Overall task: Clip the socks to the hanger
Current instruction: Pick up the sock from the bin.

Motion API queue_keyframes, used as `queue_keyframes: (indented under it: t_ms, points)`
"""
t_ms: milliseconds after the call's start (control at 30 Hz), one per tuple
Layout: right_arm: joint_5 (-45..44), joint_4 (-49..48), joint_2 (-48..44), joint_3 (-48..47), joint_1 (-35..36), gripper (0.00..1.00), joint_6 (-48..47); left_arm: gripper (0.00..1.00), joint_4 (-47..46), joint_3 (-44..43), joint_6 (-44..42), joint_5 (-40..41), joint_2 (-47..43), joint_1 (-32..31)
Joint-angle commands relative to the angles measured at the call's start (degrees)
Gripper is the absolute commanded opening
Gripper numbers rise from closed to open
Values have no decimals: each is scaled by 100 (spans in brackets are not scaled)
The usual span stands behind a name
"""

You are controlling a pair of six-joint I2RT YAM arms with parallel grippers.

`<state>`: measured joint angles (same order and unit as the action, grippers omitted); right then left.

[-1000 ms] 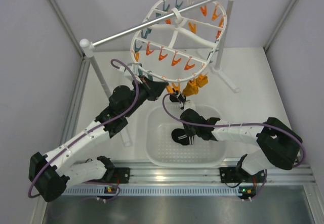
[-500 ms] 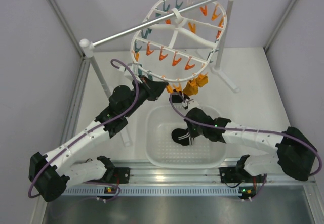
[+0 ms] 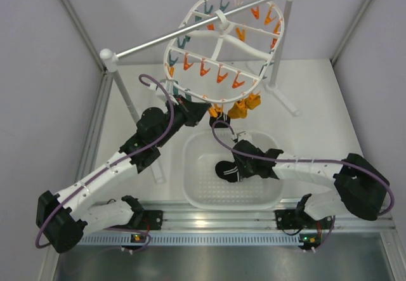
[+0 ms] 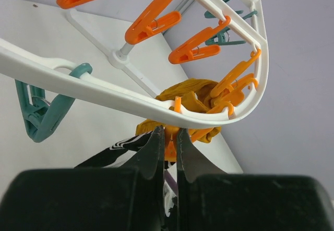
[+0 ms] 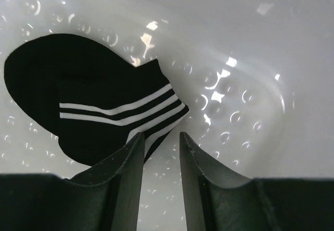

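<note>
Top: hanger (image 3: pixel 219 56) hangs far-center w/ mustard socks (image 3: pixel 244 108) clipped at its near rim, black sock (image 3: pixel 223 171) in basket (image 3: pixel 254 195); L wrist: left end effector (image 4: pixel 168 137) pinches orange clothespin (image 4: pixel 170 148); R wrist: right end effector (image 5: pixel 160 137) spread over black sock.

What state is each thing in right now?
left pincer, shut on an orange clothespin under the hanger rim
right pincer, open, over the basket sock
mustard socks, clipped to the hanger
hanging black sock, dangles beside left pincer; clipped or not, unclear
basket sock, loose, flat, ungripped
hanger, hooked on the rod, tilted
basket, upright, holds one sock
</note>
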<state>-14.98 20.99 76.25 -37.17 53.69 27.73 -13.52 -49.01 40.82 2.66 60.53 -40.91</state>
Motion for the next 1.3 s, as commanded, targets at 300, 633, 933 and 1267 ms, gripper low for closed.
queue_keyframes:
  t_ms: [300, 633, 933, 1267]
  points:
    - [13, 63, 541, -467, -280, 37, 963, 0, -107, 129, 163, 183, -59, 47]
    - [-57, -682, -444, -28, -149, 34, 366, 0, -168, 173, 251, 77, 2, 39]
    - [-189, -1124, 443, -177, -122, 34, 14, 0, -178, 129, 251, 33, 82, 39]
    - [-277, -1089, 480, -124, -87, 0, -65, 0, -116, 164, 242, 121, 20, 47]
